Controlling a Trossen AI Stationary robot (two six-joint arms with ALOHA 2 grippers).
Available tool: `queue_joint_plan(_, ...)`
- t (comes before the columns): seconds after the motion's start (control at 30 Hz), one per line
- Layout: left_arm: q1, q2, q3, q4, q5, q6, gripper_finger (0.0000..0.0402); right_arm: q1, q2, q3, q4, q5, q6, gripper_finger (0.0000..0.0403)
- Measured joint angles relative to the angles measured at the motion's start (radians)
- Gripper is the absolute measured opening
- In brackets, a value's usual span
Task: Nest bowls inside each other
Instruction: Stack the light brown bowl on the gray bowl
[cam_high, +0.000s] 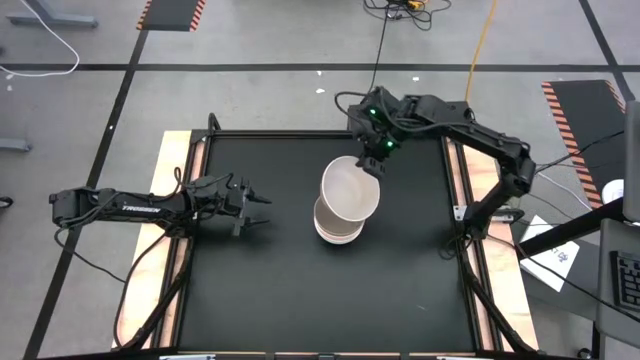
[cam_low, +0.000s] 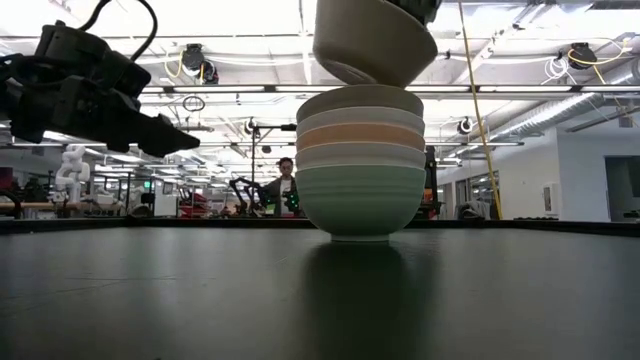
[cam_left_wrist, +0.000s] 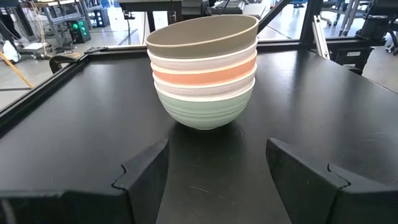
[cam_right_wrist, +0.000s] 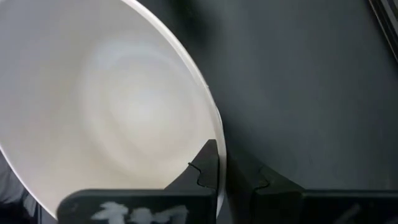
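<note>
A stack of five nested bowls (cam_high: 338, 228) rests by its mint green bottom bowl (cam_low: 360, 200) on the middle of the black table. Above the mint bowl come a white, a salmon pink (cam_left_wrist: 205, 73) and another pale bowl, with the olive-grey one (cam_left_wrist: 199, 34) on top. A sixth, cream-white bowl (cam_high: 350, 188) hangs tilted just above the stack (cam_low: 375, 40). My right gripper (cam_high: 372, 163) is shut on it at its far side. My left gripper (cam_high: 258, 207) hovers open to the left of the stack, its fingers pointing at it (cam_left_wrist: 217, 162). My right gripper (cam_right_wrist: 230, 171) holds the cream-white bowl by its rim (cam_right_wrist: 217, 140) on the bowl's far right side. One finger (cam_right_wrist: 205, 165) is inside and the other (cam_right_wrist: 264, 180) outside. The fingers come from above and the far side. The bowl is lifted clear and tilted over the stack.
The black mat has raised edges with wooden borders (cam_high: 180, 200) at left and right. Bare mat lies all around the stack. Beyond the table, the low view shows a person (cam_low: 287, 180) far back in the room.
</note>
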Motion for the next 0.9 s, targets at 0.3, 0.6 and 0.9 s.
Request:
queue_joint_plan(0.3,0.000,0.000,0.000,-0.019,0.000,0.001,0.0271,0.004,0.143,0.169,-0.153,-0.002,0.006,0.0001)
queue_joint_plan(0.6,0.000,0.000,0.000,-0.019,0.000,0.008,0.0271,0.024,0.224,0.184,-0.180,-0.002,0.035,0.0003)
queue_joint_plan(0.9,0.000,0.000,0.000,-0.018,0.000,0.012,0.0271,0.031,0.232,0.184,-0.257,-0.007,0.051,0.0004)
